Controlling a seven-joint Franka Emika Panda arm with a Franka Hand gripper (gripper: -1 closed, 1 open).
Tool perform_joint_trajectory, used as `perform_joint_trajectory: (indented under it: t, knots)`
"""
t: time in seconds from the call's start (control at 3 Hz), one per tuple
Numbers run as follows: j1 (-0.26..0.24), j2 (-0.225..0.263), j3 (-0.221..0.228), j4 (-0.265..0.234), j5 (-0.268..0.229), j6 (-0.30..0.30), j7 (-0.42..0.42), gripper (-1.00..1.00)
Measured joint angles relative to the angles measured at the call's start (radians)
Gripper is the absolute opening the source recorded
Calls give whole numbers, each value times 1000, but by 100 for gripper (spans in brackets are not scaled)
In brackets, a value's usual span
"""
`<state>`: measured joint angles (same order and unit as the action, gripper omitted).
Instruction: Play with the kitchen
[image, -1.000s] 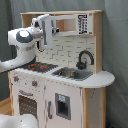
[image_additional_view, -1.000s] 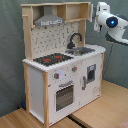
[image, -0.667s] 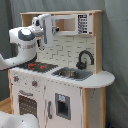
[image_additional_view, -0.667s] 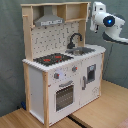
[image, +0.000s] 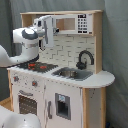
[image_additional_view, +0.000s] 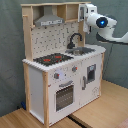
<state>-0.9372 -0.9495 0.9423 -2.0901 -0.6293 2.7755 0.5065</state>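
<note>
In the first exterior view, my fingers appear in the same place as a second ago; the claw (image: 48, 31) sits at ten o'clock, against the kitchen's upper shelf. In the second exterior view, it hangs at two o'clock beside the upper shelf (image_additional_view: 70, 11). I cannot tell its opening. I judge I'm pushing the microwave door shut, nothing grasped.

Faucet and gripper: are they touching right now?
Apart. In the second exterior view the gripper sits up beside the kitchen's top shelf, while the black faucet stands well below at the sink, with open pegboard between them.
</note>
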Motion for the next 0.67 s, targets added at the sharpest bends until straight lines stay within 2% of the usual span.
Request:
perform_joint_trajectory:
  t: [0.67]
  knots:
    - [-132,58,97,134,0,24,-27,-100]
